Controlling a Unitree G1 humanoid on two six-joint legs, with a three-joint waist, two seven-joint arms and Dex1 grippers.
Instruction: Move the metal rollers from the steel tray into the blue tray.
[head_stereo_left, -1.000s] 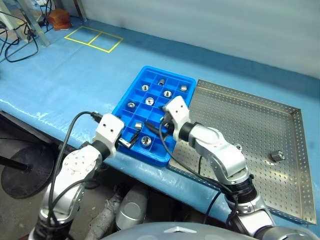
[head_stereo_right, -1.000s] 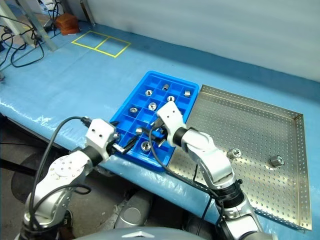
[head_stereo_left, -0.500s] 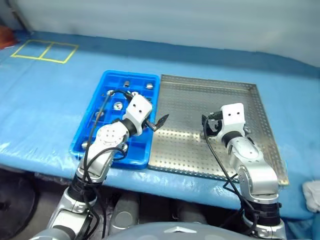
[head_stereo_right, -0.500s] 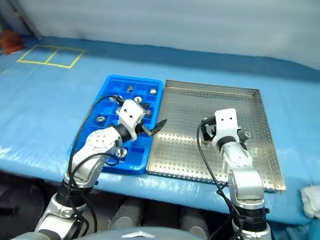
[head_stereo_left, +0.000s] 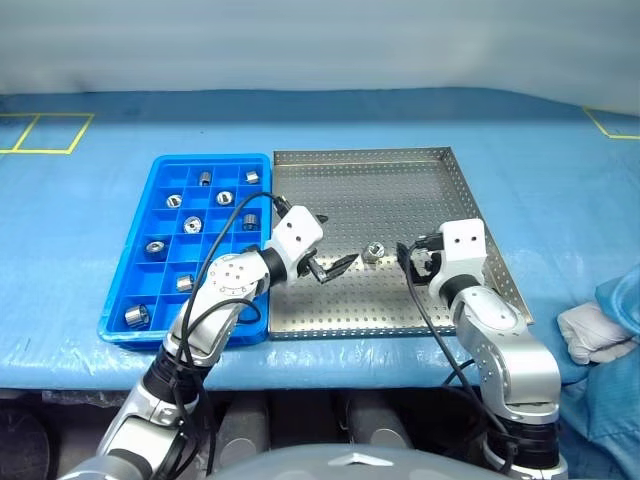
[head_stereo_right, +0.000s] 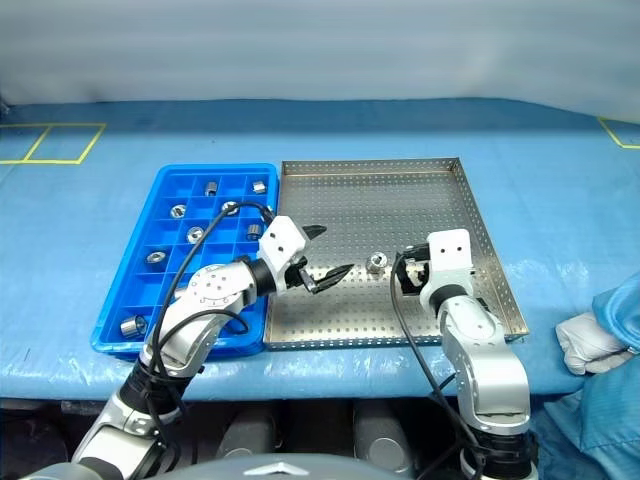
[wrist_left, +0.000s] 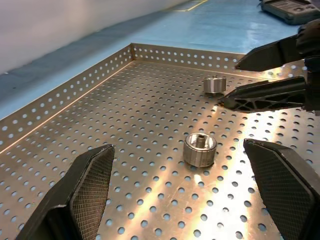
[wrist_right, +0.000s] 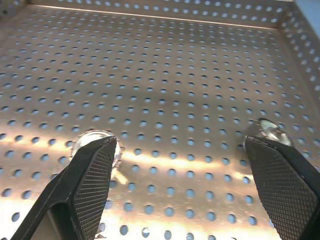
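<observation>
My left claw (head_stereo_right: 325, 251) hung open over the steel tray (head_stereo_right: 450, 170), jaws spread wide and holding nothing, with one roller (wrist_left: 200, 149) lying flat on the perforated floor just ahead of them. My right claw (head_stereo_right: 404, 273) was open too and empty, low over the same tray, a second roller (wrist_left: 214, 84) close by its tips.

To do this pick well, I judged I should bring the right jaws down square on either side of the near roller and close on its round wall (it is small and slick, so an off-centre pinch could squirt it away). The two claws stood near each other, so I reckoned only one should reach in at a time.

The blue tray (head_stereo_right: 120, 276) lay touching the steel tray's left side. Several of its compartments already held one roller each; others were bare.
</observation>
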